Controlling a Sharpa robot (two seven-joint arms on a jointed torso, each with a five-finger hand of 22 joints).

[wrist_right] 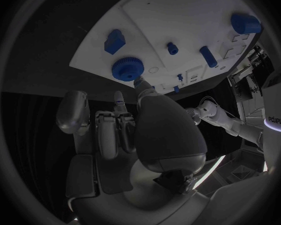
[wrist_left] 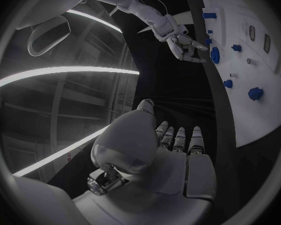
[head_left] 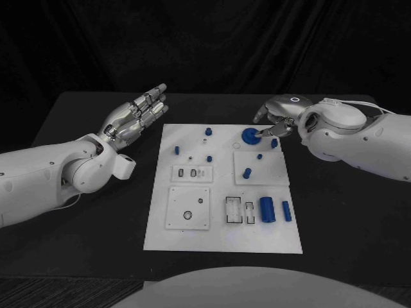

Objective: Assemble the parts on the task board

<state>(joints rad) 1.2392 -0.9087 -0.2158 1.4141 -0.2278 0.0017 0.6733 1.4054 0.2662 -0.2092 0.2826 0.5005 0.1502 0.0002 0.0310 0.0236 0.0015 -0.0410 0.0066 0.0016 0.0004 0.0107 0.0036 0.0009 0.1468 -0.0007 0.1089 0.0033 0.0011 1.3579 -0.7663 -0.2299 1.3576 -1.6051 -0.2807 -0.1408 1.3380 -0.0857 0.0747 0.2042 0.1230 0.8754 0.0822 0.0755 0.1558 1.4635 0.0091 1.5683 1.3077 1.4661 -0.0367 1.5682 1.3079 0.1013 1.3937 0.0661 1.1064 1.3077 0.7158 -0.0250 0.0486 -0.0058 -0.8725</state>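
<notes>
Left hand (head_left: 136, 115) is held off the white rectangular task board's (head_left: 224, 240) left edge, fingers apart, grasping nothing. Round blue knurled gear (head_left: 249, 135) sits at the board's far end, touched by right hand (head_left: 278, 119); a full grasp cannot be told.

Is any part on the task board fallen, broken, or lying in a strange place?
Nothing stands out. The task board lies flat, and the blue parts sit on it undamaged. The right hand touches the round blue gear.
</notes>
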